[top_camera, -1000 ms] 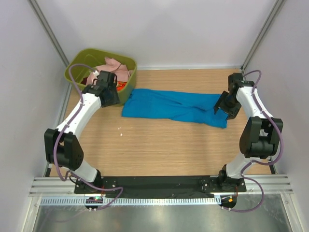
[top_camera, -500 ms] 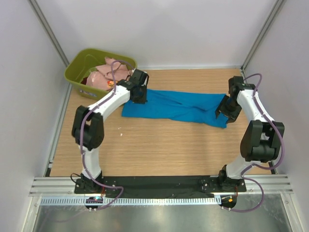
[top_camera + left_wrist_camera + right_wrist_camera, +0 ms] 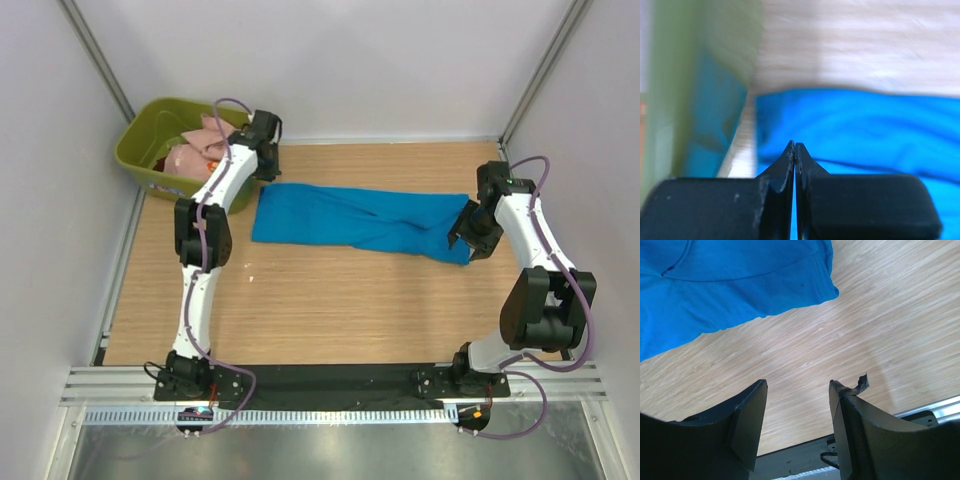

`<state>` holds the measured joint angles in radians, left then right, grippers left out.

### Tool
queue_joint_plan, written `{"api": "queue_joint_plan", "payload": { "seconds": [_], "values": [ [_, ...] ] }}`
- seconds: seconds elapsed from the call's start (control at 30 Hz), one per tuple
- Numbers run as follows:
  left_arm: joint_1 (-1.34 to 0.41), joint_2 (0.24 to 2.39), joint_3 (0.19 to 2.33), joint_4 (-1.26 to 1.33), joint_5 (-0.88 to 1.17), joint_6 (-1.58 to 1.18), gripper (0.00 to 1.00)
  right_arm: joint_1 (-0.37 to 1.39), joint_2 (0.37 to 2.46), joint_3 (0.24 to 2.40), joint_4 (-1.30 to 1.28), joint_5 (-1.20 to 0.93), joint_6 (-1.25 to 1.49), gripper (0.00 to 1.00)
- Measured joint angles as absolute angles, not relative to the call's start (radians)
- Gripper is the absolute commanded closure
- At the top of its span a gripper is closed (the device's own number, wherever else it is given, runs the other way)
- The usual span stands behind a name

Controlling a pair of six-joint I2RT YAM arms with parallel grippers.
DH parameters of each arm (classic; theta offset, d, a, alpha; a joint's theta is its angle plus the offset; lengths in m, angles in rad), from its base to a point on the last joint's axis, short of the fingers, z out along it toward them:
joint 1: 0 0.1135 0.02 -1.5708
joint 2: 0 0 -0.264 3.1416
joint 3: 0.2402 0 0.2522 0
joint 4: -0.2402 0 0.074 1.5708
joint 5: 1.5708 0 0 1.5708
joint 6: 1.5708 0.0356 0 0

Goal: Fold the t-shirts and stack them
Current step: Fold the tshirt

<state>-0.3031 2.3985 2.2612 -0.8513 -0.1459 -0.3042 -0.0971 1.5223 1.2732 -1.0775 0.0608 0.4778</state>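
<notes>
Blue t-shirt (image 3: 360,220) lies spread on tabletop (image 3: 330,310), likely for folding; left end effector (image 3: 794,146) closed, empty; right end effector (image 3: 797,385) parted, empty, beside shirt corner.

Your top view is bright, evenly lit and sharp, with faint, soft shadows. Your left wrist view is smeared: the tub (image 3: 665,100) at left and the blue t-shirt (image 3: 865,125) blur. Right wrist view is crisp.

A bright blue t-shirt (image 3: 730,285) fills the upper left, its hemmed corner lying flat on a pale wooden table (image 3: 865,330). At the bottom, the right gripper (image 3: 797,385) shows two black fingers standing apart, bare wood visible between them, well short of the cloth. A metal rail (image 3: 935,407) crosses the lower right corner.
</notes>
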Motion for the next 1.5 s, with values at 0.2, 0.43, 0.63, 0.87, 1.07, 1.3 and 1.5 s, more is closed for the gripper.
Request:
{"api": "queue_joint_plan", "payload": {
  "seconds": [0.2,0.43,0.63,0.87,1.07,1.3,1.5],
  "values": [
    [-0.194,2.403,2.305,-0.884,-0.133,-0.307,0.88,-0.097,1.519,1.248,-1.091,0.081,0.482,0.37],
    [-0.257,2.297,2.176,-0.886,-0.044,-0.363,0.61,-0.098,1.534,1.219,-1.115,0.128,0.487,0.32],
    [-0.418,2.120,1.966,-0.861,-0.013,-0.385,0.60,-0.127,1.567,1.176,-1.077,0.106,0.503,0.30],
    [-0.478,2.073,1.794,-0.822,0.027,-0.390,0.61,-0.203,1.652,1.140,-0.940,0.031,0.542,0.29],
    [-0.434,2.139,1.782,-0.833,-0.008,-0.392,0.63,-0.225,1.697,1.134,-0.860,-0.023,0.571,0.31],
    [-0.406,2.213,1.836,-0.871,-0.080,-0.414,0.68,-0.225,1.729,1.137,-0.825,-0.023,0.576,0.38],
    [-0.379,2.222,1.794,-0.897,-0.119,-0.430,0.71,-0.233,1.760,1.137,-0.804,0.007,0.573,0.50]
  ]
}}
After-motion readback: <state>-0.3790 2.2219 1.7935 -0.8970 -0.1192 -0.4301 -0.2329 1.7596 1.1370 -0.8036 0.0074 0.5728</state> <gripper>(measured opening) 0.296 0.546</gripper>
